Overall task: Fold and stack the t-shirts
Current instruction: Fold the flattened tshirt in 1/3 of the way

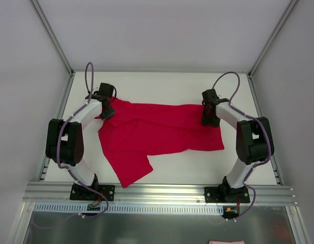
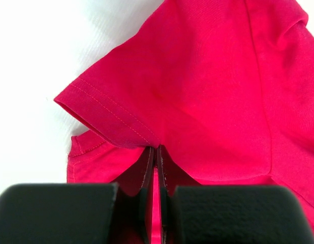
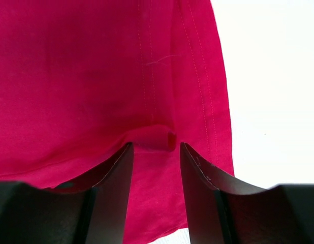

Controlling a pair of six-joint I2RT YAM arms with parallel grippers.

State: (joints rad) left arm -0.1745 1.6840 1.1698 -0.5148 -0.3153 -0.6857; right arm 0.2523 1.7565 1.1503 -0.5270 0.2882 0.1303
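A crimson t-shirt point(image 1: 157, 134) lies spread across the white table, with one part hanging toward the front edge. My left gripper point(image 1: 107, 113) is at the shirt's far left corner. In the left wrist view the left gripper point(image 2: 156, 148) is shut on the fabric just below a sleeve hem point(image 2: 108, 114). My right gripper point(image 1: 209, 121) stands on the shirt's far right edge. In the right wrist view the right gripper point(image 3: 156, 147) is open, its fingers on either side of a small raised fold point(image 3: 154, 138) near the stitched hem point(image 3: 208, 91).
White walls close the table point(image 1: 162, 86) on three sides. An aluminium rail point(image 1: 157, 190) runs along the front edge by the arm bases. A bit of pink-red cloth point(image 1: 225, 242) shows at the bottom edge, below the rail.
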